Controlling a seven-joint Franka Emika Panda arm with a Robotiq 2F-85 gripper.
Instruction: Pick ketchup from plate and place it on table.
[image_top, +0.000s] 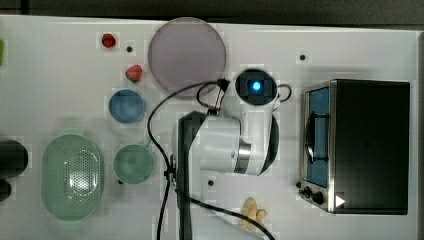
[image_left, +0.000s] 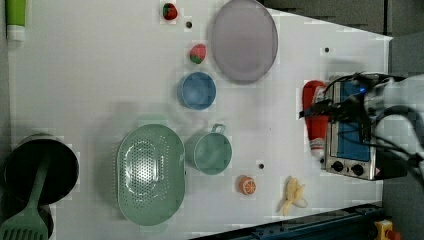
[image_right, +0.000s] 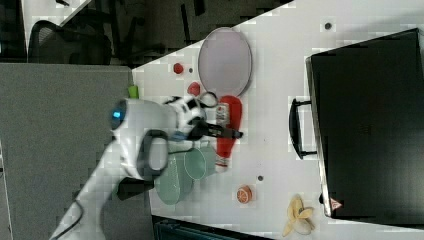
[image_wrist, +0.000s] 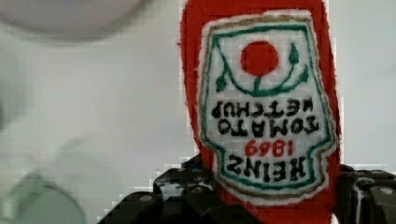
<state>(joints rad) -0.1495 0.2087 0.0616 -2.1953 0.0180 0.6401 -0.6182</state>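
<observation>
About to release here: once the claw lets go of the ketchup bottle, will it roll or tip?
The ketchup, between the claw fingers, looks soft and fuzzy-edged, so it will probably deform, not slip. It seems to lie lengthwise above the table, so tipping is unlikely. Its rounded body might roll slightly.

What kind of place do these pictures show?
Probably a robot lab's mock kitchen: a white tabletop with toy strawberries, a small toaster oven and a black office chair behind.

ketchup (image_wrist: 261, 107) base cut off, arm-hidden from above
</observation>
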